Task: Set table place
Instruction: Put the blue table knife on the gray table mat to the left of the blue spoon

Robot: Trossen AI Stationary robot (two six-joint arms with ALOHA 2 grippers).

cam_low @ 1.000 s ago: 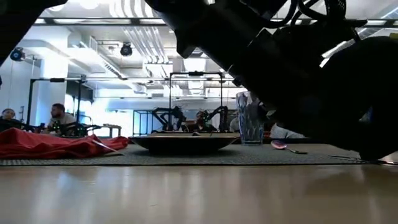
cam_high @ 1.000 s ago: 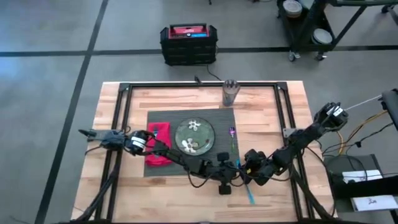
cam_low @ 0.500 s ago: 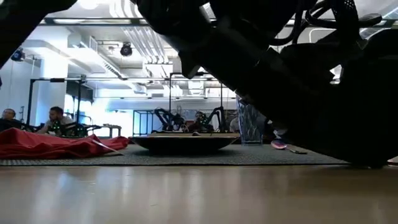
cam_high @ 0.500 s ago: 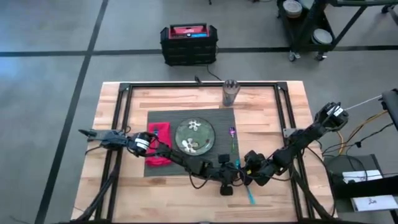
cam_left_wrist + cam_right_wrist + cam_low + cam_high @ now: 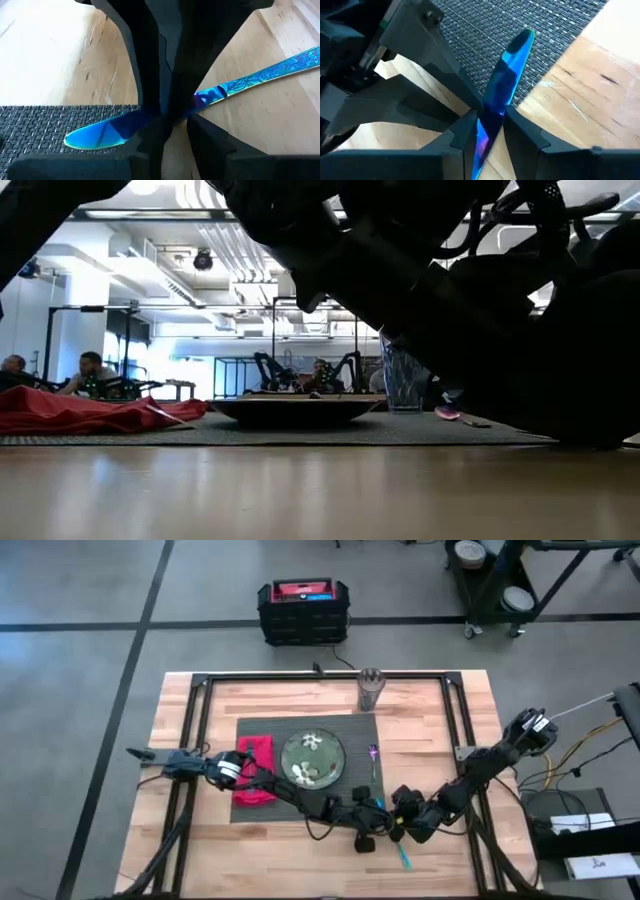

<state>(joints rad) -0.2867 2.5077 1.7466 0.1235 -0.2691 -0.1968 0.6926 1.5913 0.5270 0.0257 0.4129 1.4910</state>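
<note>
No text, label, brand, number or sign can be read anywhere in these views.

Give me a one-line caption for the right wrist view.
Both arms' fingers meet on a blue knife over the placemat's edge.

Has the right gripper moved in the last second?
Barely. In the high view the right gripper has crept slightly toward the table's near edge, shut on the blue knife at the placemat's corner.

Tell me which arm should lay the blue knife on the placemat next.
Right, probably. The right end effector closes on the blue knife, whose blade tip overlaps the placemat edge. The left end effector sits close beside it.
</note>
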